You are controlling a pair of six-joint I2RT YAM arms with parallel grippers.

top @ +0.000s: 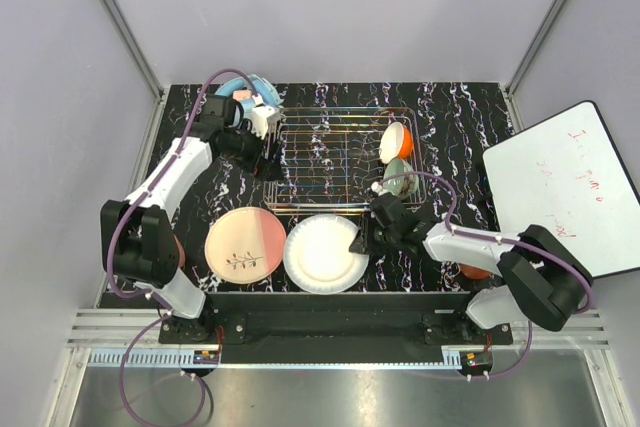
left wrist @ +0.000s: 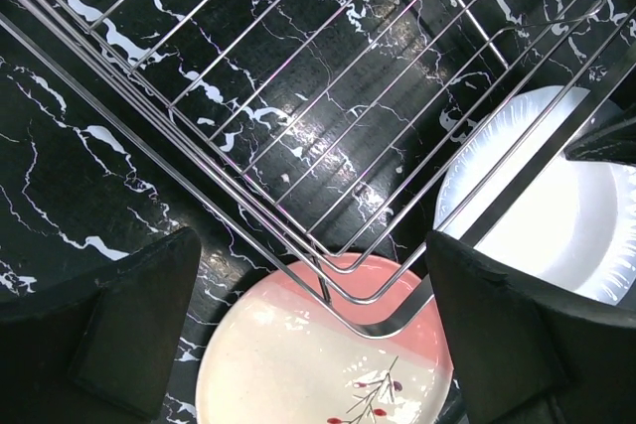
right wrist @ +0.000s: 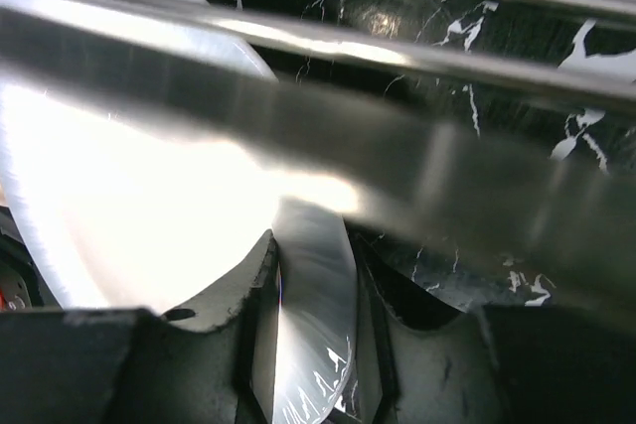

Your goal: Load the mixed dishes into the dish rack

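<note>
Pinching the right rim of the plain white round plate (top: 320,252), just near of the silver wire dish rack (top: 330,162), with the right gripper (top: 358,243); holding the left gripper (left wrist: 318,330) spread, empty. Next, probably letting go and gripping the rim again.

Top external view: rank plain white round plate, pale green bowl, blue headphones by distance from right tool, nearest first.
1. Plain white round plate: near centre, rim held in the right tool.
2. Pale green bowl: right end of silver wire rack.
3. Blue headphones: far left, behind rack.
</note>
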